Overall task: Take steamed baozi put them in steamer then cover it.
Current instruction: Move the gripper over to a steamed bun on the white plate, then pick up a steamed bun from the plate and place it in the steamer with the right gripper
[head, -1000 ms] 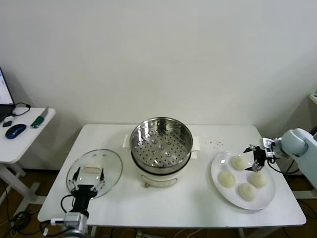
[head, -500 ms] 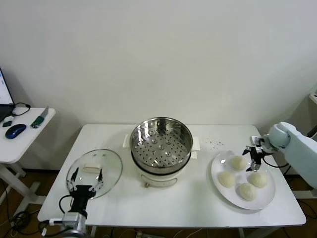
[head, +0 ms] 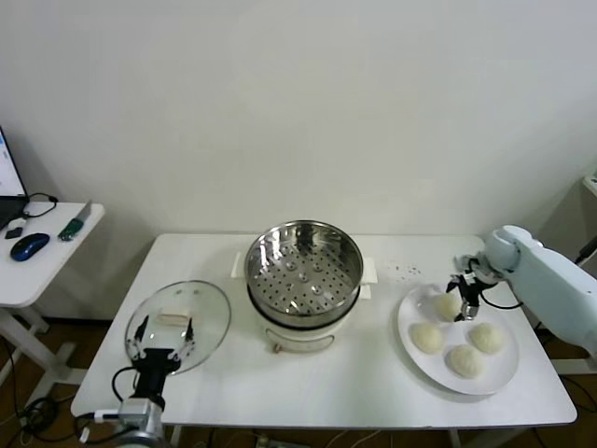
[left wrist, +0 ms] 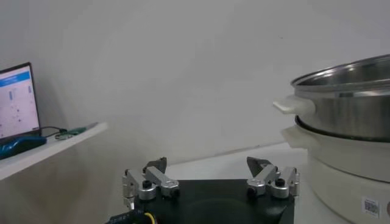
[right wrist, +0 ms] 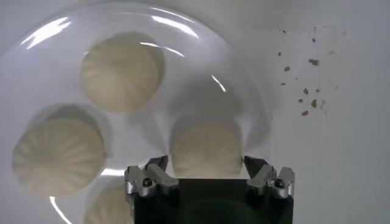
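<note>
Stainless-steel steamer [head: 303,273] sits mid-table on its white base, perforated tray bare, no bun inside; its rim and side handle show in the left wrist view [left wrist: 341,100]; four steamed baozi [head: 448,305] all lie on the white plate [head: 412,359] at the robot's right end of the white table [head: 373,387], well apart from the pot; right gripper [head: 464,300] hangs low over the plate's far side, right at the bun nearest the back wall; in the right wrist view that bun [right wrist: 206,150] sits between the two fingers [right wrist: 152,179], right gripper [right wrist: 207,176] with jaws spread either side of it; cannot tell whether the pads touch the dough, so no grip confirmed; bun rests on the plate [right wrist: 244,91]; three other buns lie around it, one partly cut off at the frame edge; a few dark crumbs [right wrist: 308,91] on the table just beside the plate rim; left gripper [head: 164,341] parked at the near left edge of the table, over the clear glass lid [head: 201,322] lying flat there; its fingers [left wrist: 149,182] stand wide apart, nothing between them; left gripper [left wrist: 210,182] faces the back wall; small side desk [head: 42,247] off to the left with a blue mouse [head: 30,246].
</note>
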Robot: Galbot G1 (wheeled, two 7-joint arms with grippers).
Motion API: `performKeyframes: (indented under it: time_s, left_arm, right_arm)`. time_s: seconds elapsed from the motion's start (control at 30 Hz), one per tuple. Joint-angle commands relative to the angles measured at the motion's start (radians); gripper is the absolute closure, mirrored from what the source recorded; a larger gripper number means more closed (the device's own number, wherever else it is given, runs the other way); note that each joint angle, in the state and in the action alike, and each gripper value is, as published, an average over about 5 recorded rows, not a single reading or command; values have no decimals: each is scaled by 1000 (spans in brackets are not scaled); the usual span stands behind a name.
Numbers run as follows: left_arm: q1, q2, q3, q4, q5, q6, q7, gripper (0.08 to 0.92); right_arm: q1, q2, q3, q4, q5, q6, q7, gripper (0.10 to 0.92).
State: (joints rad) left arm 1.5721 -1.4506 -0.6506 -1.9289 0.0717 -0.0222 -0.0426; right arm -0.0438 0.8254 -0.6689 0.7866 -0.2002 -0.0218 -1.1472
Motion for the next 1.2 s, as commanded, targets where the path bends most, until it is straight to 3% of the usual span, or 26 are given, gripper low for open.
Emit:
performKeyframes:
  time_s: [0.03, 0.37, 0.6, 0.83, 1.2]
  left_arm:
    - [0, 1, 1, 3, 0, 0, 0, 177]
    - [6, 5, -1, 3, -3, -1, -1, 177]
    - [13, 9, 3, 0, -4, -3, 0, 177]
    - [15, 11, 11, -2, -16, 2, -12, 177]
    - [24, 20, 21, -1, -36, 25, -25, 177]
  right_arm:
    - [16, 25, -19, -35, -13, 14, -4, 284]
    - [84, 1, -100, 10, 39, 35, -6, 329]
    - [358, -19, -355, 147, 135, 130, -32, 330]
    - [664, 61, -623, 269, 158, 272, -61, 322]
    - [732, 310, -615, 277, -72, 518, -29, 321]
